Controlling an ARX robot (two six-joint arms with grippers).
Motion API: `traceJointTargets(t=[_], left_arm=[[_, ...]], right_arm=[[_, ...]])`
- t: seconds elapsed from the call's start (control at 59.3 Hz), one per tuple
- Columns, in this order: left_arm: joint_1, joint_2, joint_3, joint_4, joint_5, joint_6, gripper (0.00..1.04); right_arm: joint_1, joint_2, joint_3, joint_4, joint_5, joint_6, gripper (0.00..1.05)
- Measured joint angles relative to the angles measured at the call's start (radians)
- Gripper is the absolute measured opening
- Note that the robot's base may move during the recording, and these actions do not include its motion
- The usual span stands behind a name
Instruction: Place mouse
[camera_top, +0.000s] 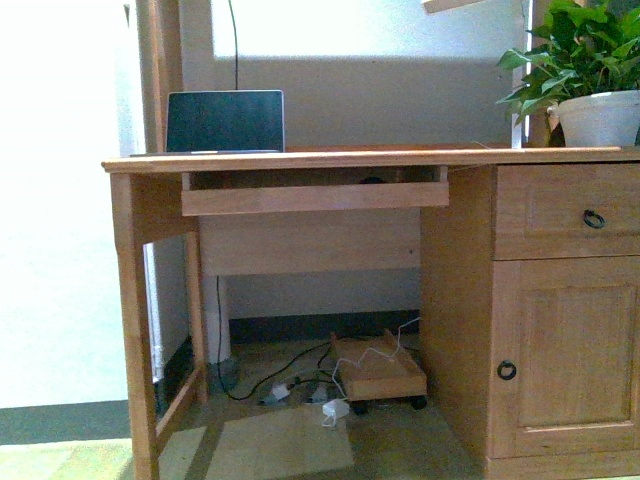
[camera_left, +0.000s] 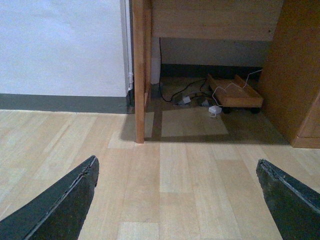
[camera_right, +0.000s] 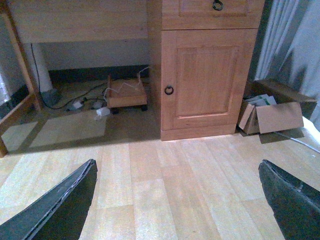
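A small dark domed shape, the mouse, peeks over the front board of the pull-out tray under the desk top; most of it is hidden. Neither arm shows in the front view. The left gripper hangs open over bare wooden floor in front of the desk's left leg, its dark fingers wide apart with nothing between them. The right gripper is open too, empty, above the floor before the cabinet door.
A wooden desk carries an open laptop at the left and a potted plant at the right. Under it lie cables and a wheeled wooden stand. A cardboard box sits beside the cabinet near a curtain.
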Motion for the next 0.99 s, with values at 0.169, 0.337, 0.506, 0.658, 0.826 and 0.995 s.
traceJointTargets(t=[0.169, 0.337, 0.506, 0.658, 0.826, 0.995], left_arm=[[0.000, 0.000, 0.000, 0.000, 0.000, 0.000, 0.97], [0.000, 0.000, 0.000, 0.000, 0.000, 0.000, 0.97], [0.000, 0.000, 0.000, 0.000, 0.000, 0.000, 0.97], [0.000, 0.000, 0.000, 0.000, 0.000, 0.000, 0.97], [0.000, 0.000, 0.000, 0.000, 0.000, 0.000, 0.97], [0.000, 0.000, 0.000, 0.000, 0.000, 0.000, 0.97]], right_arm=[[0.000, 0.000, 0.000, 0.000, 0.000, 0.000, 0.97], [0.000, 0.000, 0.000, 0.000, 0.000, 0.000, 0.97], [0.000, 0.000, 0.000, 0.000, 0.000, 0.000, 0.97], [0.000, 0.000, 0.000, 0.000, 0.000, 0.000, 0.97], [0.000, 0.000, 0.000, 0.000, 0.000, 0.000, 0.97], [0.000, 0.000, 0.000, 0.000, 0.000, 0.000, 0.97]])
